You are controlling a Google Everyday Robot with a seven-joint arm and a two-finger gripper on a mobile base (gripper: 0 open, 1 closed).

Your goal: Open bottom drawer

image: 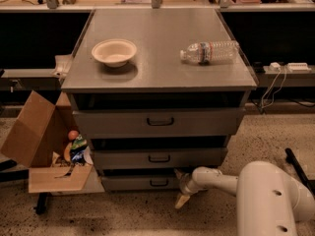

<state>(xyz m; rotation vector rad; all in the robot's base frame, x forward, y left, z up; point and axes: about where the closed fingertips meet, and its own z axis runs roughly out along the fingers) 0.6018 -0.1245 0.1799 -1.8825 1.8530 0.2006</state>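
Note:
The grey metal cabinet (157, 58) has three drawers. The bottom drawer (133, 183) is the slimmest front, low near the floor, with a small dark pull handle (159, 182) at its middle. It stands slightly forward of the cabinet body, like the two above it. My gripper (180, 191) is at the end of the white arm (221, 181), low by the floor, just right of the handle and in front of the drawer's right part. One pale fingertip (180, 201) points down toward the floor.
A white bowl (114, 51) and a lying water bottle (209, 51) are on the cabinet top. An open cardboard box (42, 146) with snacks stands at the left of the cabinet. A power strip (288, 67) and cables are at right. Speckled floor lies in front.

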